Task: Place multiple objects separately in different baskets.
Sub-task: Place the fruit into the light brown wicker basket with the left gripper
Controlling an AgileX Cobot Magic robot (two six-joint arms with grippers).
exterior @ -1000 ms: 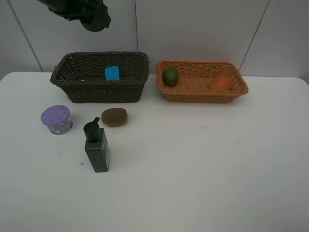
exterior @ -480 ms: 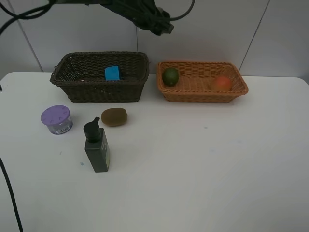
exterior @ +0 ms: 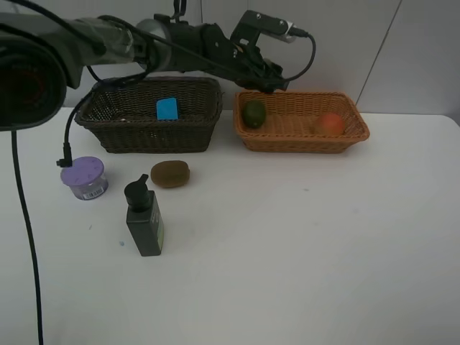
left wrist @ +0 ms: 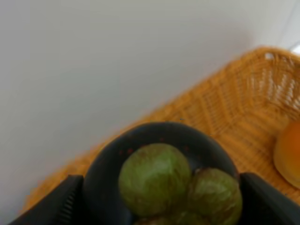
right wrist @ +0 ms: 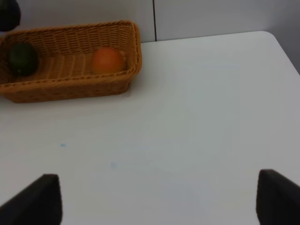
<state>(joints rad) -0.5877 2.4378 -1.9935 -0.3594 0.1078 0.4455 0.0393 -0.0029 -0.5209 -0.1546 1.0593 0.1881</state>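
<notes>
The left tool point(exterior: 270, 83) grips the dark mangosteen point(left wrist: 161, 180) tight, up over the orange basket point(exterior: 300, 141), near the green fruit point(exterior: 254, 113). The right tool point(right wrist: 159, 199) is wide open and holds nothing. It hangs above the white worktop point(exterior: 302, 237).

Left arm far across, left tool point(exterior: 268, 81) around dark mangosteen point(left wrist: 159, 180); right tool point(right wrist: 159, 199) agape.
</notes>
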